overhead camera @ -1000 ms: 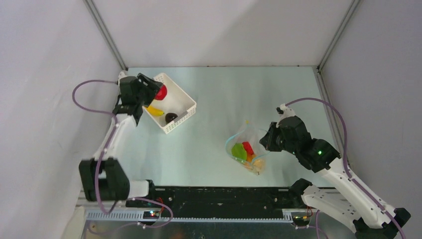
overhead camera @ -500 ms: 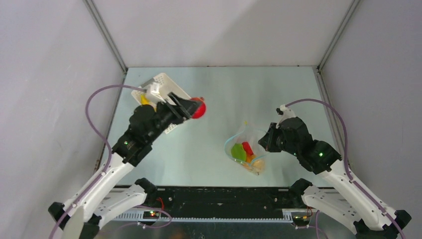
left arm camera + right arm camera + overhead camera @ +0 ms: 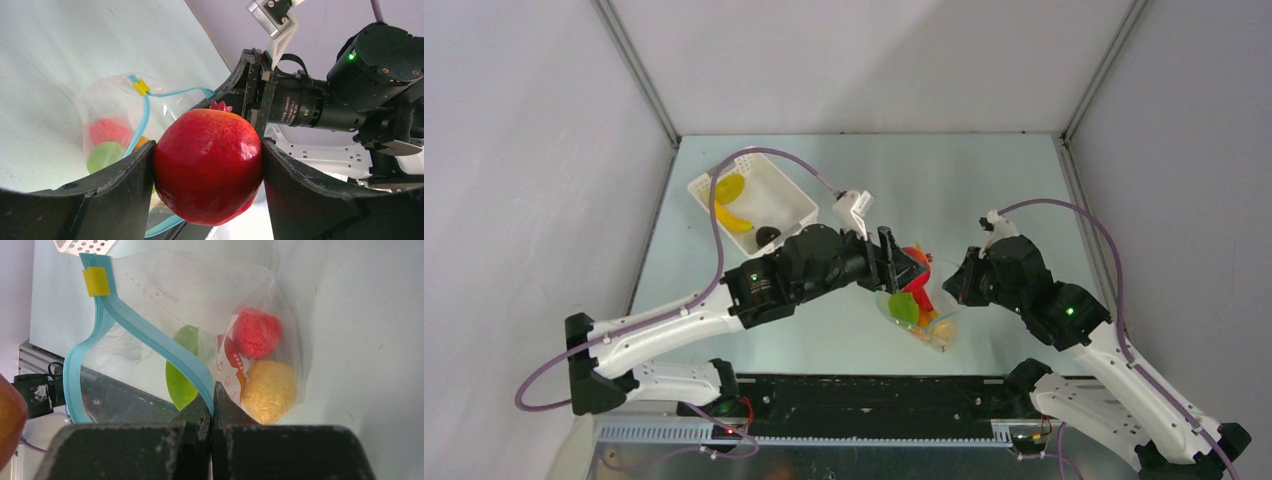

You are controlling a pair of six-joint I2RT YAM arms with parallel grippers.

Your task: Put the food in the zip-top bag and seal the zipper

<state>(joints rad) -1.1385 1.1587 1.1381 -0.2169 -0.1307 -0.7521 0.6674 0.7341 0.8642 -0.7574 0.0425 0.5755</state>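
Left tool (image 3: 907, 267): grasping red pomegranate (image 3: 207, 170), at the mouth of the bag (image 3: 150, 300).
Right tool (image 3: 212, 407): clenched on zipper (image 3: 150, 335).
Bag: on worktop (image 3: 984, 180), centre-right; contains green, red and yellow food (image 3: 270, 390).

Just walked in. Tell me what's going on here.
The left gripper holds a red toy pomegranate at the mouth of the clear zip-top bag. The right gripper is shut on the blue zipper strip, holding the mouth open. A green piece, a red piece and a yellow piece are already inside. A banana and a dark piece lie in the white basket; the zipper is not sealed yet.
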